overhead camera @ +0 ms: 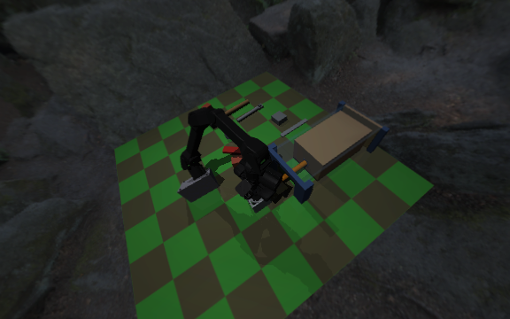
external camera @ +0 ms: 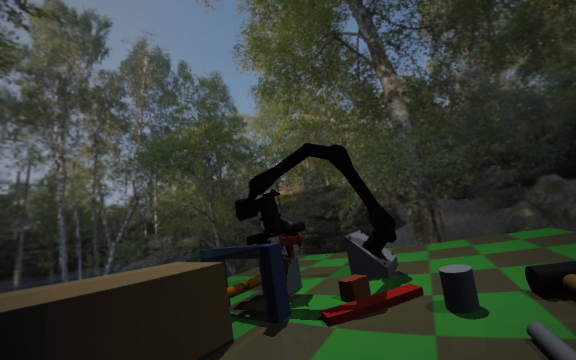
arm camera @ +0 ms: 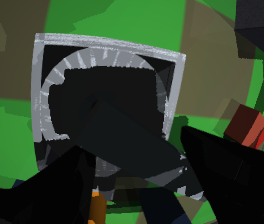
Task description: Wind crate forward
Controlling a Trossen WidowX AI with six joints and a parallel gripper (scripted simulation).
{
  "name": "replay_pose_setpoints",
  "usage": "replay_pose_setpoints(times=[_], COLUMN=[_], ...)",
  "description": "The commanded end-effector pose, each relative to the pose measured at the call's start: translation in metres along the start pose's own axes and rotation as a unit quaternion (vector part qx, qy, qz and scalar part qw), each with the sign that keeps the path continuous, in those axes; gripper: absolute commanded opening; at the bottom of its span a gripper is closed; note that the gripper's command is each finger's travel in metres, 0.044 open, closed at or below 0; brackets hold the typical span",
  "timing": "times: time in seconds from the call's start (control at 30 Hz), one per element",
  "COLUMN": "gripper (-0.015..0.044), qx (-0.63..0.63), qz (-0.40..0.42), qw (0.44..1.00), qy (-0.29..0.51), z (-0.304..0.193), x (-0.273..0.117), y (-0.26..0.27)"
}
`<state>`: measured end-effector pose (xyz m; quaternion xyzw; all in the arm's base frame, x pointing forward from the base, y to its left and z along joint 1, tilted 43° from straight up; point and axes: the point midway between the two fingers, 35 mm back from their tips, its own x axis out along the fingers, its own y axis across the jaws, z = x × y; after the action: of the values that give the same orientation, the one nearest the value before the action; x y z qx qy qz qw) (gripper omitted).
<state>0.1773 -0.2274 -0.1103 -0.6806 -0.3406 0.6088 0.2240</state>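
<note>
The jaws are clamped on the winch handle (external camera: pixel 290 240) (arm camera: pixel 128 140). Its crank runs sideways from them, over the winch (overhead camera: pixel 258 205) (external camera: pixel 293 278) (arm camera: pixel 105 57) below.

The setting is an outdoor woodland. Large grey boulders (overhead camera: pixel 131 58) and bare earth surround the worktop (overhead camera: pixel 237 266) (external camera: pixel 533 245) (arm camera: pixel 118 15), which has a checkered surface of green and brown squares. Leafy trees (external camera: pixel 193 140), several with pale, slender trunks, stand beyond it. Blue-grey sky (external camera: pixel 178 35) shows through a gap in the foliage. Lighting is dim; shadows fall across the squares.
</note>
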Motion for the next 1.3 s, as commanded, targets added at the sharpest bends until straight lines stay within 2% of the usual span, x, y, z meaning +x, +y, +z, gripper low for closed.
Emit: replay_pose_setpoints(times=[0.0, 0.9, 0.93, 1.27], gripper=[0.0, 0.0, 0.0026, 0.0289], qx=[0.087, 0.129, 0.011, 0.011], qz=[-0.003, -0.004, 0.0, 0.0], qw=[0.996, 0.991, 1.0, 1.0], qy=[0.025, 0.03, 0.002, 0.002], z=[-0.0013, -0.0021, -0.0002, -0.0002], x=[0.0033, 0.0031, 0.0, 0.0], y=[0.0047, 0.006, 0.0003, 0.0003])
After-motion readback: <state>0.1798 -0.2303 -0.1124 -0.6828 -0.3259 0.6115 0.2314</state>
